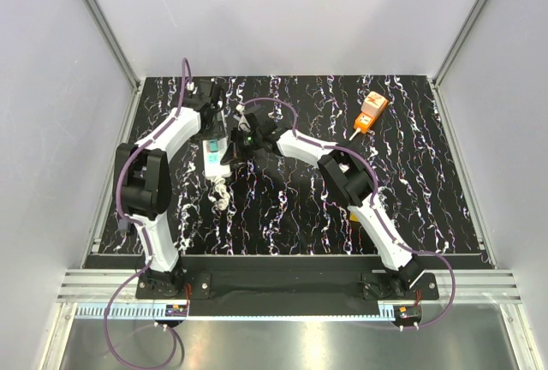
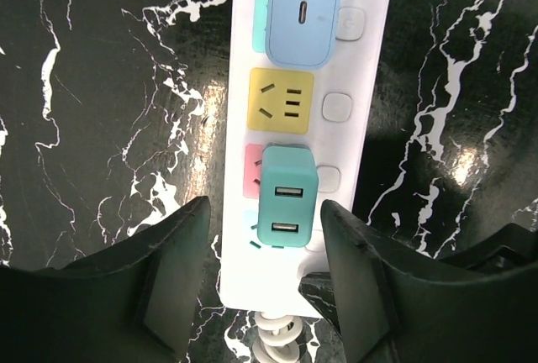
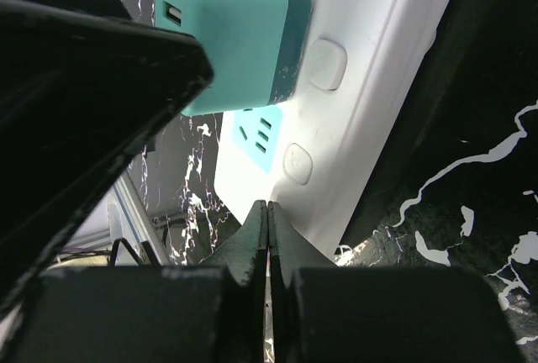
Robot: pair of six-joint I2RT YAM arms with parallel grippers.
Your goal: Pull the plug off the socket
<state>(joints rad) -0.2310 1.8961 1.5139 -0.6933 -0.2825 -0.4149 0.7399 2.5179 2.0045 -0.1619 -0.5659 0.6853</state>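
The socket, a long white power strip, lies on the black marbled table; it also shows in the top view. A teal two-port USB plug sits in it near the cord end, and a pale blue charger sits further along. My left gripper is open, its fingers straddling the strip's cord end on either side of the teal plug, not touching it. My right gripper is shut and empty, its tips against the strip's edge below the teal plug.
A free yellow outlet lies between the two plugs. The strip's white coiled cord trails toward the arms. An orange and white device lies at the back right. Grey walls enclose the table.
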